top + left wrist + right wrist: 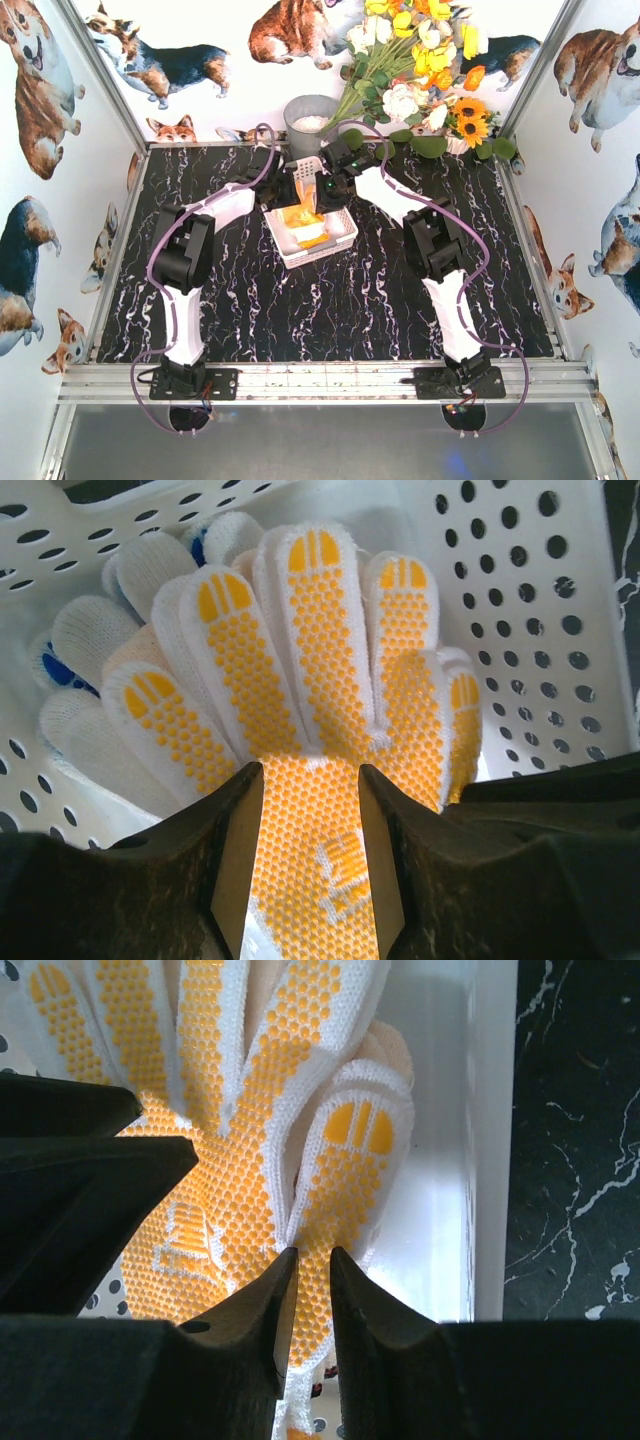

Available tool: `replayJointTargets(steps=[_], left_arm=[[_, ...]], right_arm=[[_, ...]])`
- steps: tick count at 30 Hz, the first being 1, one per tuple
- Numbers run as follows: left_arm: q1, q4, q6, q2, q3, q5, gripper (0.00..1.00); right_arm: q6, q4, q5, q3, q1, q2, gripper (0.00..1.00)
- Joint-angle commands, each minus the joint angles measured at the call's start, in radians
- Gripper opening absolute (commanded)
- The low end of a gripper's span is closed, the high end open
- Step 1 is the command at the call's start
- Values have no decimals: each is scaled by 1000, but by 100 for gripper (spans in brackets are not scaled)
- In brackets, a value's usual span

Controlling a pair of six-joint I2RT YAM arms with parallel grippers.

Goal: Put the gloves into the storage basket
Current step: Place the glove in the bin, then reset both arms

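While it lies under both grippers, glove just released: the yellow-dotted glove (pixel 320 710) is in the storage basket (pixel 520 630), its fingertips reaching in among what lies there.
Other gloves: white ones, some with blue palms (pixel 90 635), are already in the basket beneath and beside it.
Basket: sits mid-table toward the far side, between the two arms.
Progress: nearly done, in my judgement. The top view shows no glove outside the basket, so what remains is to withdraw.
Left gripper (pixel 308 772): jaws partly apart, with the glove's palm showing in the gap below both fingers. It looks released.
Right gripper (pixel 313 1257): jaws almost together, opening over one glove finger near the basket's wall.
Surroundings: black marbled table (pixel 400 300), with a grey pot (pixel 308 120) beyond the basket.
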State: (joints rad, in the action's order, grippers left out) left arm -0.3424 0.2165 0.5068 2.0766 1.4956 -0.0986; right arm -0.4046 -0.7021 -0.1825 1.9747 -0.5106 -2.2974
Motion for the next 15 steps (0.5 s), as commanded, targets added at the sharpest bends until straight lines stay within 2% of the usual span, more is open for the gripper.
replayJointTargets(steps=[1,9,15], left_arm=[[10,11,-19,-85,9,-19,40],[11,-20,-106,-285,-35,-18,66],[10,-25,-231,-484,-169,32,90]], right_arm=[[30,74,-38,58,-9,27,25],[40,94,-78,-29,4,227,43],[52,217,-32,-316,36,518,57]])
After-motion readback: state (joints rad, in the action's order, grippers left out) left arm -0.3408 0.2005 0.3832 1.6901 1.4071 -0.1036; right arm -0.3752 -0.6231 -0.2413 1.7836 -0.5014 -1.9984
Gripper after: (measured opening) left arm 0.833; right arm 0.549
